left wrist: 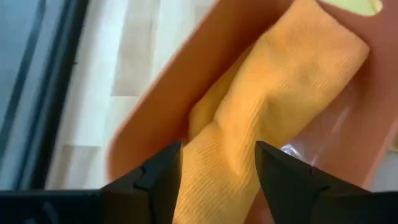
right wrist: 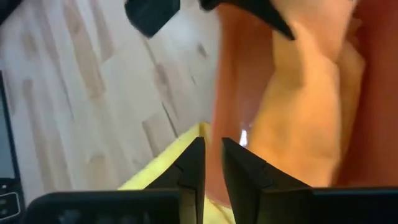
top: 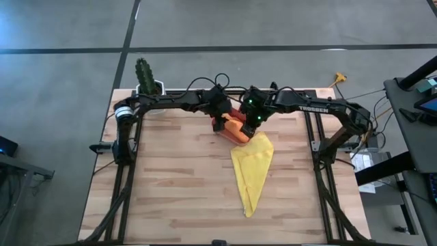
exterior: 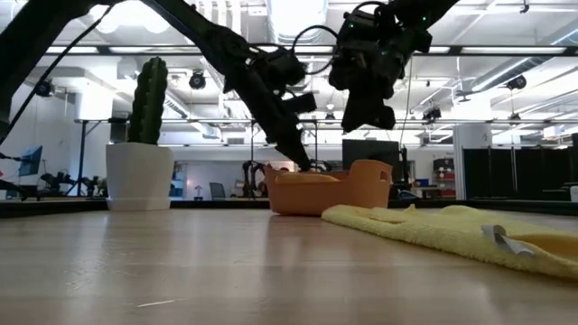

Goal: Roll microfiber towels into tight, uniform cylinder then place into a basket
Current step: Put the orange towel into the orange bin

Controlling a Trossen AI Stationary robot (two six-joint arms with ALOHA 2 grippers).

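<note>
Releasing orange towel (left wrist: 273,106) into basket (left wrist: 168,93) w/ my left gripper (left wrist: 219,163) spread wide – lift straight up, no snagging; right gripper (right wrist: 212,158) nearly shut, empty – yellow towel (top: 251,167) on table.

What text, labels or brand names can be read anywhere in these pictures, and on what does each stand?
"TROSSEN": white letters along the right arm, seen from above; small but legible.
Nothing readable on the basket, the orange towel, the yellow towel or the cactus pot.
Screens and signs in the room behind are too blurred to read.
</note>
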